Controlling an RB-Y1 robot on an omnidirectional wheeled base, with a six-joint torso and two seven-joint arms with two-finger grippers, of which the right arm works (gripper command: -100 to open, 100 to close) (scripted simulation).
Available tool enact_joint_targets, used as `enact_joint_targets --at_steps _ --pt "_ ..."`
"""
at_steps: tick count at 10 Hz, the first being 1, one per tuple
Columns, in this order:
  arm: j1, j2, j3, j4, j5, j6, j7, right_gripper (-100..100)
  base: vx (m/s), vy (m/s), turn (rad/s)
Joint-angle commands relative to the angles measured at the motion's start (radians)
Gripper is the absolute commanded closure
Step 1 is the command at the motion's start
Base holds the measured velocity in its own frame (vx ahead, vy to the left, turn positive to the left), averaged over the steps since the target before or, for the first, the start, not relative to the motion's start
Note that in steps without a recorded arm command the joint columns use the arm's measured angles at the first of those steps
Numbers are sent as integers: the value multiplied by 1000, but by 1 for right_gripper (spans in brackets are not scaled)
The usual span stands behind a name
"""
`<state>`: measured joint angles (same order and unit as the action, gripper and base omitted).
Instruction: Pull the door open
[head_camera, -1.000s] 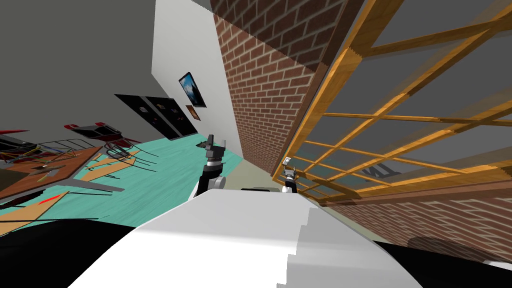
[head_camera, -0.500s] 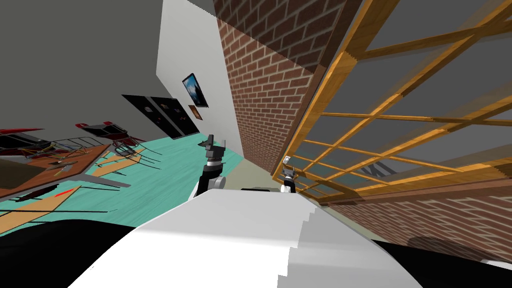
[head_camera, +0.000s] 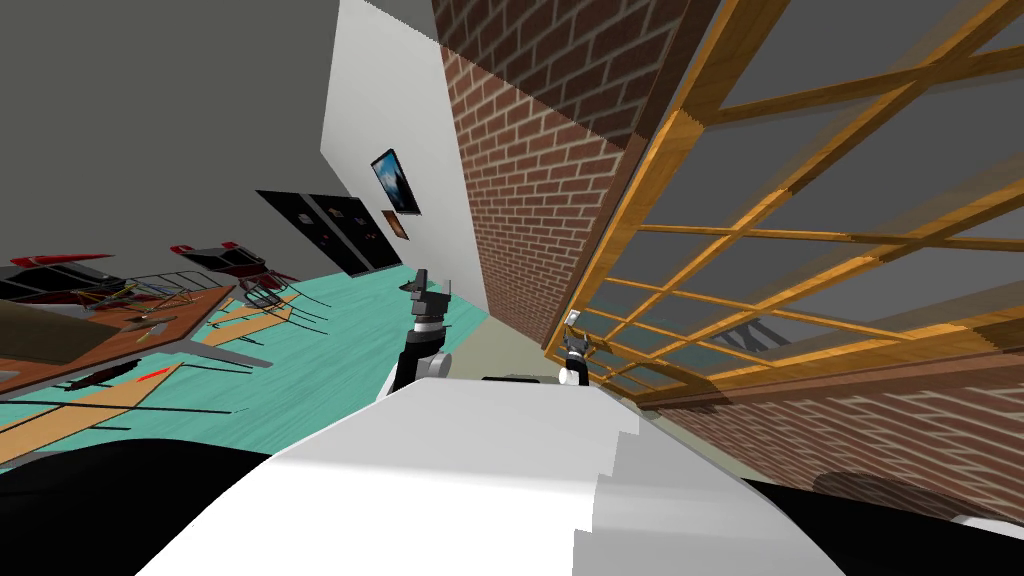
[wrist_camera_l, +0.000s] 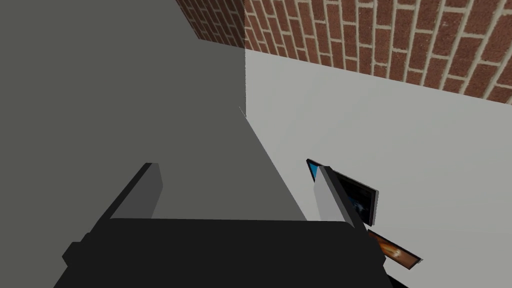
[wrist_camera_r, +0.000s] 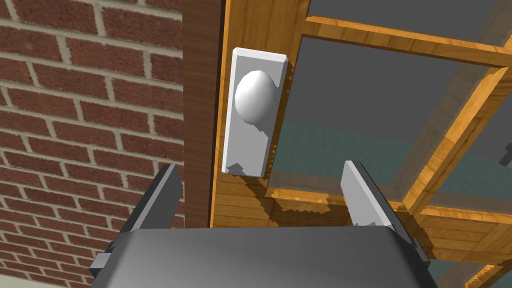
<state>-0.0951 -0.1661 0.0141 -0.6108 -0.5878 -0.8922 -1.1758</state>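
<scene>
I am looking along the right gripper, whose thin grey blade fingers are standing wide apart with nothing between them. Just ahead of them the door is showing its grain: a honey-coloured wooden frame with flat grey panes set between slim crossbars. On its edge stile a pale, bevelled rectangular plate is carrying a smooth, egg-shaped white knob; the plate's lower end is lining up between the two fingers. A dark brown jamb is running beside the stile, then rough red brick wall with light mortar.

The head view is giving me the wider shape: the door's whole lattice of bars leaning across the brickwork, with the gripper small at its edge. The left gripper is hanging over the teal floor, well apart from the door, its fingers spread too.
</scene>
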Motion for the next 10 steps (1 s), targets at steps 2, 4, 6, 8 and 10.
enact_joint_targets --at_steps 2,4,6,8,10 --pt "-7 7 8 1 -22 2 -71 -100 -48 -4 28" --pt "-11 12 12 0 -35 4 -112 -100 -48 -5 25" --pt "-15 12 13 5 -38 4 -119 -100 -34 -7 13" --pt "1 -20 13 12 -43 -2 -161 -100 181 -19 75" --pt "9 -37 12 16 -45 -5 -179 -100 118 2 23"
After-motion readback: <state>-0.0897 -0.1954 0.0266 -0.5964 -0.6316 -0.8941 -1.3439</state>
